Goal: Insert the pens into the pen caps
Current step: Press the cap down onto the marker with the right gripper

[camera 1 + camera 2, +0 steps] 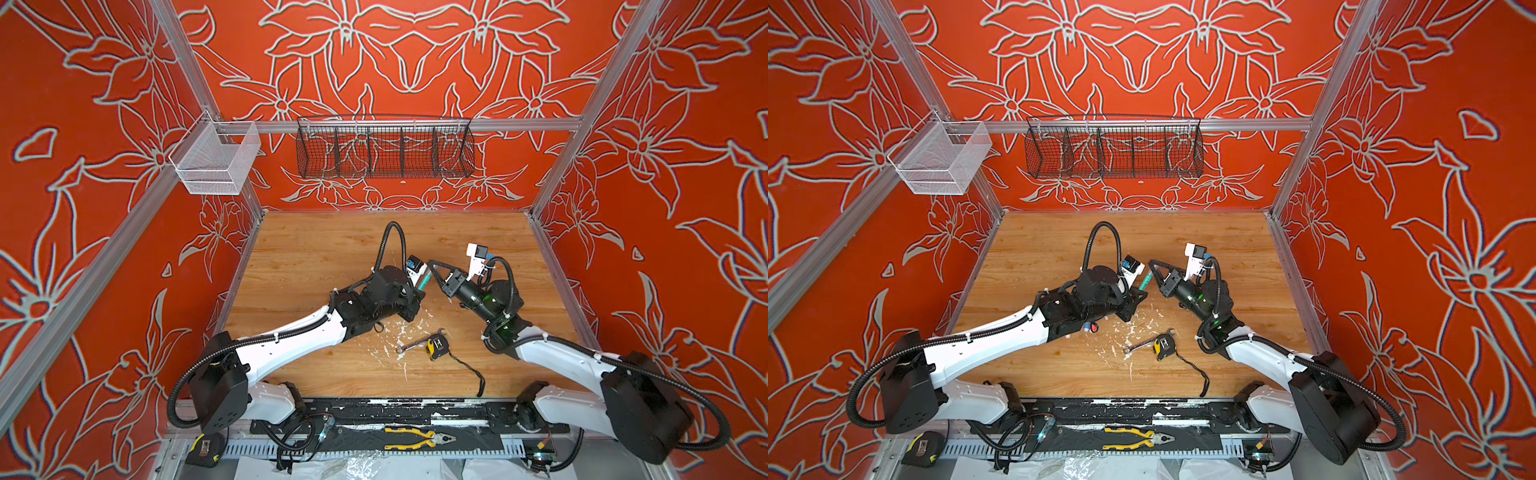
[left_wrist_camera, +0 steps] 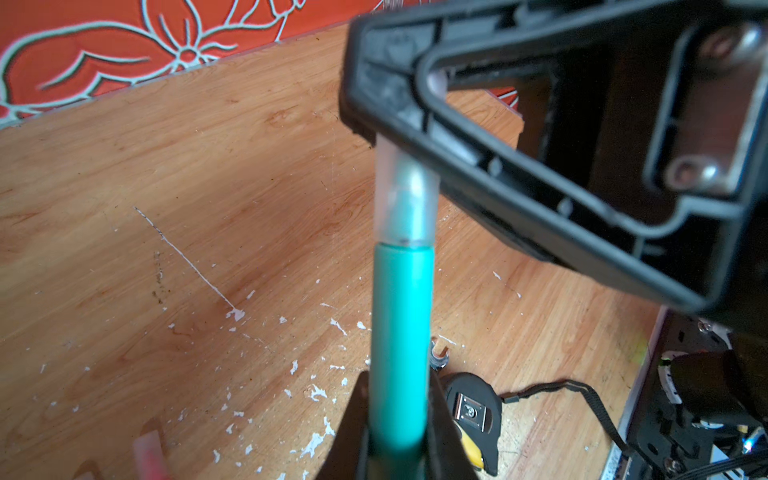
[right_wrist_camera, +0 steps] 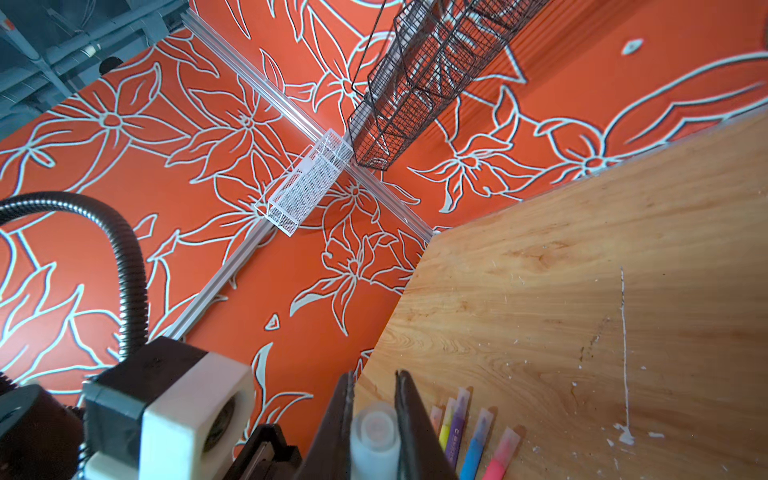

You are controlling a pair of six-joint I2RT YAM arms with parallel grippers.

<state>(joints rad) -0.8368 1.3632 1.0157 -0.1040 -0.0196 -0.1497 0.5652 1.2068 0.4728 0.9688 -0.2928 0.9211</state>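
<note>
— Where's the green pen (image 2: 401,324)?
— Clamped in the left end effector (image 2: 397,419), up off the tabletop (image 2: 166,187). In both top views its long axis points toward one o'clock.
— And the pen cap (image 2: 409,203)?
— Pinched in the right end effector (image 1: 433,268), on that same axis and already over the tip. I'd push straight along the barrel.

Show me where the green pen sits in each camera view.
Both top views: green pen over the middle of the wooden table, beyond the tape measure.
Left wrist: green pen held in the left fingers, tip inside the pen cap.
Right wrist: not visible, hidden behind the pen cap.
Shared landmark: the wooden table, in all four.
</note>
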